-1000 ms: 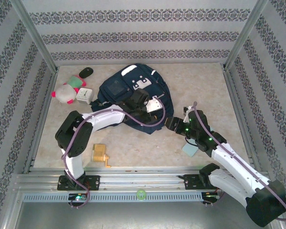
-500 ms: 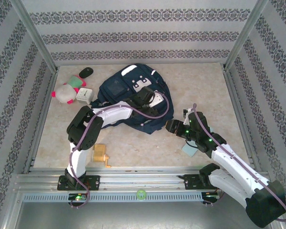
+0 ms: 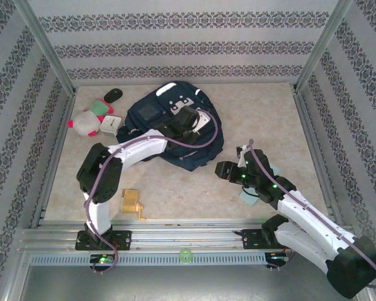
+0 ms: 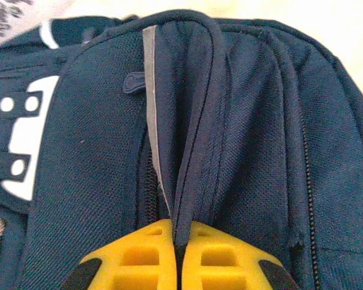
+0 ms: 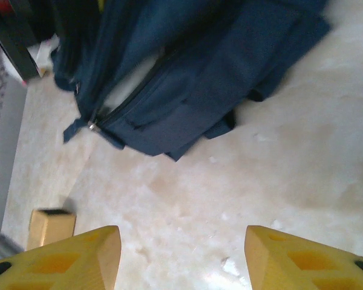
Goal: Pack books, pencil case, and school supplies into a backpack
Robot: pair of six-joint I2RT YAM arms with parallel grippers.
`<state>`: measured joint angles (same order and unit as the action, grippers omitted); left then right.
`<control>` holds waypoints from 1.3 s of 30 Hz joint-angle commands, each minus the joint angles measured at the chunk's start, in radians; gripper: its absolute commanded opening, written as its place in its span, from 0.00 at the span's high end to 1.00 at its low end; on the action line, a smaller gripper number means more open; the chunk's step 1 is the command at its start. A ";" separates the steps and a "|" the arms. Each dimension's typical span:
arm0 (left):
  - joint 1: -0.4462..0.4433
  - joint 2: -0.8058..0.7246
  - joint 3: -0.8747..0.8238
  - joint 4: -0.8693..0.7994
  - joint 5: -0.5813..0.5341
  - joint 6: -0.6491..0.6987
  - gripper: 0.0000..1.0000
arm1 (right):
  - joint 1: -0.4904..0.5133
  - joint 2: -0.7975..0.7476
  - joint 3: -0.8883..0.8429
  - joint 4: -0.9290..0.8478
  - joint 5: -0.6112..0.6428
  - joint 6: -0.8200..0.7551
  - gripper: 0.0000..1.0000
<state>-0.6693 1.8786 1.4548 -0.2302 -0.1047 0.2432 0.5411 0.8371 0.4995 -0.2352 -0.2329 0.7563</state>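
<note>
Backpack [image 3: 147,119] fold clamped in the left tool [image 4: 180,234]
Top view: sharpener [image 3: 131,204] and pencil case [image 3: 249,196] lie on the worktop [image 3: 257,113] nearer than the backpack, outside it. Left wrist view: backpack interior hidden. Right wrist view: right tool [image 5: 180,241] gapes over bare worktop beside the backpack's edge.

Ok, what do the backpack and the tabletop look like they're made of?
The backpack: woven synthetic fabric, matte navy; the left wrist view shows coarse weave, piped seams and a zip. The tabletop: probably smooth stone-look laminate, with beige marbled mottling.
</note>
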 commanded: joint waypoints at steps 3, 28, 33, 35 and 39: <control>0.016 -0.081 0.086 -0.079 0.056 -0.124 1.00 | 0.160 0.045 0.055 0.101 0.112 -0.011 0.44; 0.037 -0.103 0.213 -0.170 0.182 -0.245 1.00 | 0.310 0.589 0.213 0.362 0.444 -0.019 0.60; 0.042 -0.111 0.201 -0.171 0.168 -0.227 1.00 | 0.313 0.618 0.236 0.347 0.494 -0.039 0.86; 0.044 -0.114 0.192 -0.179 0.148 -0.204 1.00 | 0.313 0.596 0.227 0.337 0.495 -0.049 0.93; 0.049 -0.115 0.153 -0.182 0.085 -0.118 1.00 | 0.308 0.522 0.206 0.281 0.477 -0.074 1.00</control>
<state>-0.6342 1.8297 1.6085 -0.4343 0.0387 0.0574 0.8536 1.4258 0.7048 0.0868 0.2008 0.7055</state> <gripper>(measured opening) 0.061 0.043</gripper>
